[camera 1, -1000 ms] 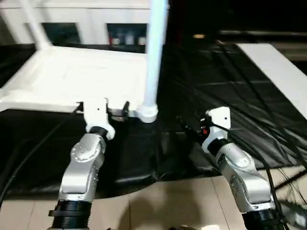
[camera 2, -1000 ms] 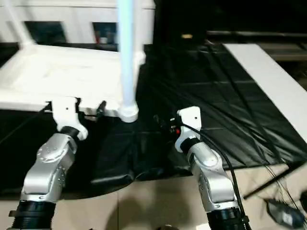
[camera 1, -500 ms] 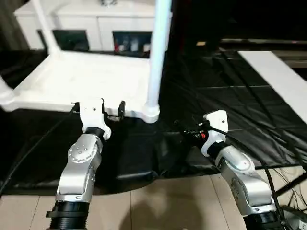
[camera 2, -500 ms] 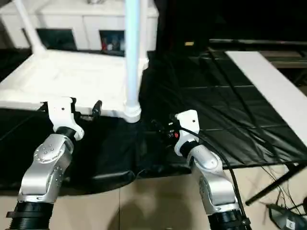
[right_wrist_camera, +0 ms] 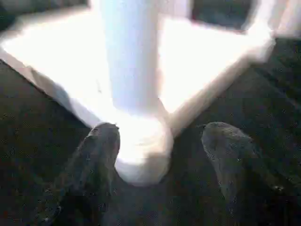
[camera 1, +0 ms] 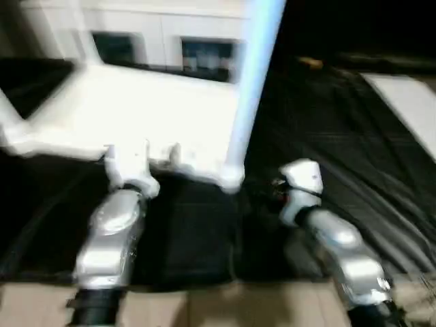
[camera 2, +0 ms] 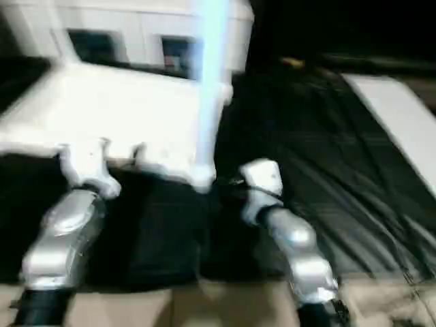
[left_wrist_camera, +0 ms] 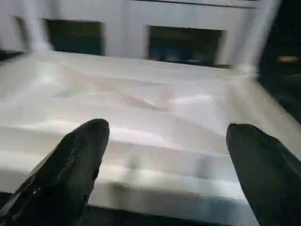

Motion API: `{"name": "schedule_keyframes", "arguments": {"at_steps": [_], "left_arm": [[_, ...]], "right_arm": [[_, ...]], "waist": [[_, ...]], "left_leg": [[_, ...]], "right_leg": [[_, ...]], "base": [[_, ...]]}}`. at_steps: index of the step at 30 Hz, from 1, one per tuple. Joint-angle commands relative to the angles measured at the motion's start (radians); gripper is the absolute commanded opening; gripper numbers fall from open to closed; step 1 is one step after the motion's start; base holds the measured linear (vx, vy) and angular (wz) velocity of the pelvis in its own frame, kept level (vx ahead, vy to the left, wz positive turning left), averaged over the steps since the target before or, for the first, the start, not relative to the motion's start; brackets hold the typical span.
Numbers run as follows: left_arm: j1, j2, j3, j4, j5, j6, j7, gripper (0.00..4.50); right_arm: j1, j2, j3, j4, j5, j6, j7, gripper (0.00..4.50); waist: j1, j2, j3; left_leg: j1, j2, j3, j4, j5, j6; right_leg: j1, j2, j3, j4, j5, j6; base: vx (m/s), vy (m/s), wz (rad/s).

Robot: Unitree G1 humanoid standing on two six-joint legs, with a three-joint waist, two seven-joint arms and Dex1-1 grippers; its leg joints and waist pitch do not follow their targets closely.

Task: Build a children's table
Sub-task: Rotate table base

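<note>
The children's table lies upside down on a black sheet, its white tabletop point(camera 1: 136, 109) showing the ribbed underside point(left_wrist_camera: 141, 103). One white leg point(camera 1: 252, 82) stands upright in the near right corner socket point(right_wrist_camera: 141, 150). Another leg point(camera 1: 5, 112) rises at the near left corner. My left gripper point(camera 1: 142, 153) is open at the tabletop's near edge, its black fingers point(left_wrist_camera: 70, 165) spread wide in front of the rim. My right gripper point(right_wrist_camera: 160, 136) is open just short of the socketed leg point(right_wrist_camera: 129, 52), one finger to each side of the socket.
A white cabinet point(camera 1: 163, 27) with dark glass doors stands behind the tabletop. The black sheet point(camera 1: 340, 122) runs to the right, where a long white board point(camera 1: 409, 102) lies. Tiled floor point(camera 1: 204, 306) shows near my arms.
The head camera has moved, so the whole picture shifts and blurs. Both grippers keep their places at the tabletop's near edge and corner, still open.
</note>
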Motion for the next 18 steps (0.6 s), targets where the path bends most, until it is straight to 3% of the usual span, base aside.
{"name": "schedule_keyframes", "arguments": {"at_steps": [1, 2, 3, 4, 5, 6, 7, 8, 9, 10, 11, 12, 13, 14, 15, 16, 17, 18], "left_arm": [[-0.011, -0.024, -0.036, -0.016, -0.005, -0.002, -0.007, 4.46], [-0.011, -0.024, -0.037, -0.016, -0.006, -0.002, -0.009, 4.46], [-0.011, -0.024, -0.038, -0.016, -0.008, -0.002, -0.013, 4.46], [-0.012, -0.023, -0.041, -0.015, -0.012, -0.003, -0.022, 4.46], [-0.012, -0.023, -0.041, -0.015, -0.012, -0.003, -0.023, 4.46], [-0.012, -0.022, -0.044, -0.015, -0.014, -0.003, -0.030, 4.46], [-0.013, -0.020, -0.049, -0.014, -0.017, 0.000, -0.040, 4.46], [-0.013, -0.019, -0.052, -0.012, -0.017, 0.000, -0.043, 4.46], [-0.014, -0.020, -0.051, -0.011, -0.018, 0.000, -0.046, 4.46], [-0.014, -0.021, -0.051, -0.010, -0.020, 0.000, -0.047, 4.46], [-0.014, -0.021, -0.052, -0.007, -0.022, 0.000, -0.056, 4.46], [-0.015, -0.021, -0.053, -0.007, -0.022, -0.001, -0.058, 4.46], [-0.017, -0.019, -0.060, 0.000, -0.030, 0.000, -0.081, 4.46], [-0.017, -0.017, -0.067, 0.003, -0.042, -0.001, -0.103, 4.46], [-0.015, -0.015, -0.074, 0.001, -0.069, 0.010, -0.139, 4.46], [-0.013, -0.013, -0.076, 0.000, -0.077, 0.014, -0.152, 4.46], [-0.005, -0.004, -0.087, -0.005, -0.115, 0.031, -0.208, 4.46], [-0.005, -0.001, -0.089, -0.005, -0.115, 0.031, -0.214, 4.46]], "right_arm": [[0.020, -0.029, -0.024, -0.001, -0.004, 0.008, 0.001, 3.17], [0.021, -0.029, -0.024, -0.001, -0.005, 0.007, 0.001, 3.17], [0.022, -0.030, -0.023, -0.002, -0.006, 0.004, 0.002, 3.17], [0.023, -0.029, -0.027, -0.002, -0.007, 0.002, -0.002, 3.17], [0.023, -0.029, -0.027, -0.002, -0.007, 0.002, -0.002, 3.17], [0.023, -0.028, -0.031, -0.002, -0.006, 0.001, -0.007, 3.17], [0.026, -0.026, -0.041, -0.003, -0.004, -0.003, -0.016, 3.17], [0.029, -0.026, -0.050, -0.004, -0.002, -0.007, -0.021, 3.17], [0.031, -0.029, -0.051, -0.005, -0.003, -0.007, -0.022, 3.17], [0.031, -0.031, -0.051, -0.006, -0.005, -0.006, -0.021, 3.17], [0.038, -0.028, -0.059, -0.013, 0.008, 0.007, -0.020, 3.17], [0.038, -0.027, -0.060, -0.014, 0.010, 0.009, -0.020, 3.17], [0.047, -0.026, -0.068, -0.024, 0.024, 0.024, -0.017, 3.17], [0.050, -0.028, -0.069, -0.028, 0.026, 0.023, -0.017, 3.17], [0.054, -0.026, -0.076, -0.031, 0.031, 0.026, -0.022, 3.17], [0.054, -0.026, -0.076, -0.032, 0.030, 0.024, -0.022, 3.17], [0.058, -0.028, -0.077, -0.038, 0.023, 0.014, -0.022, 3.17], [0.058, -0.028, -0.077, -0.039, 0.022, 0.014, -0.021, 3.17]], "waist": [[-0.017, -0.017, -0.053], [0.039, -0.068, -0.069], [0.063, -0.064, -0.069], [0.079, -0.055, -0.054], [0.085, -0.047, -0.056], [0.084, -0.041, -0.059], [0.085, -0.006, -0.049], [0.074, 0.058, -0.056], [0.059, 0.088, -0.063], [0.011, 0.088, -0.077], [0.023, 0.076, -0.078], [0.018, 0.058, -0.075], [0.021, 0.044, -0.062], [0.031, 0.028, -0.042], [0.038, -0.005, -0.030], [0.044, -0.029, -0.026], [0.077, -0.059, -0.018], [0.103, -0.047, -0.051]], "left_leg": [[0.094, 0.068, -0.023, -0.054, 0.172, 0.434], [-0.060, -0.096, 0.067, 0.064, 0.022, 0.336], [-0.109, -0.097, 0.065, 0.124, -0.052, 0.293], [-0.152, -0.058, 0.034, 0.173, -0.009, 0.172], [-0.190, -0.041, 0.021, 0.174, 0.049, 0.089], [-0.198, -0.029, 0.017, 0.154, 0.090, 0.072], [-0.187, 0.003, 0.011, 0.078, 0.192, 0.074], [-0.124, 0.033, 0.006, -0.031, 0.261, 0.112], [-0.055, 0.072, -0.041, -0.062, 0.191, 0.144], [0.029, 0.139, -0.143, -0.075, 0.043, 0.353], [0.037, 0.167, -0.098, -0.052, -0.046, 0.341], [0.024, 0.172, -0.081, -0.067, -0.075, 0.313], [0.004, 0.183, -0.012, -0.104, -0.147, 0.206], [-0.010, 0.188, 0.049, -0.143, -0.273, 0.155], [0.007, 0.160, 0.119, -0.144, -0.434, 0.101], [0.018, 0.094, 0.164, -0.089, -0.483, 0.070], [-0.049, 0.001, 0.157, 0.022, -0.387, 0.112], [-0.122, 0.002, 0.082, 0.090, -0.083, 0.136]], "right_leg": [[-0.056, -0.045, 0.070, -0.095, 0.065, -0.018], [0.150, -0.066, 0.205, -0.164, 0.064, -0.140], [0.201, -0.117, 0.267, -0.185, 0.095, -0.240], [0.201, -0.127, 0.270, -0.181, 0.199, -0.357], [0.219, -0.111, 0.248, -0.171, 0.309, -0.376], [0.223, -0.108, 0.228, -0.169, 0.359, -0.358], [0.190, -0.082, 0.161, -0.193, 0.266, -0.297], [0.164, -0.007, 0.072, -0.187, 0.096, -0.159], [0.108, 0.055, 0.021, -0.109, 0.019, -0.065], [0.000, 0.069, 0.011, 0.032, -0.151, 0.024], [-0.052, 0.034, 0.046, 0.054, -0.113, 0.074], [-0.054, 0.028, 0.046, 0.062, -0.073, 0.106], [-0.055, 0.020, 0.035, 0.060, 0.001, 0.120], [-0.056, 0.003, 0.034, 0.035, 0.068, 0.081], [-0.052, -0.016, 0.053, -0.043, 0.043, 0.011], [-0.059, -0.015, 0.088, -0.136, -0.119, -0.030], [-0.009, -0.071, 0.144, -0.214, -0.406, 0.038], [0.105, -0.190, 0.249, -0.219, -0.465, 0.028]], "base": [[0.192, -0.061, 0.06], [0.212, -0.054, 0.23], [0.207, -0.028, 0.33], [0.207, -0.028, 0.33], [0.179, -0.005, 0.17], [0.160, -0.016, 0.01], [0.160, -0.016, 0.01], [0.173, 0.018, 0.04], [0.189, 0.040, -0.14], [0.189, 0.040, -0.14], [0.159, 0.022, -0.16], [0.125, 0.027, -0.18], [0.125, 0.027, -0.18], [0.104, -0.007, -0.51], [0.119, -0.096, -0.53], [0.119, -0.096, -0.53], [0.174, -0.152, -0.28], [0.178, -0.128, -0.14]]}}
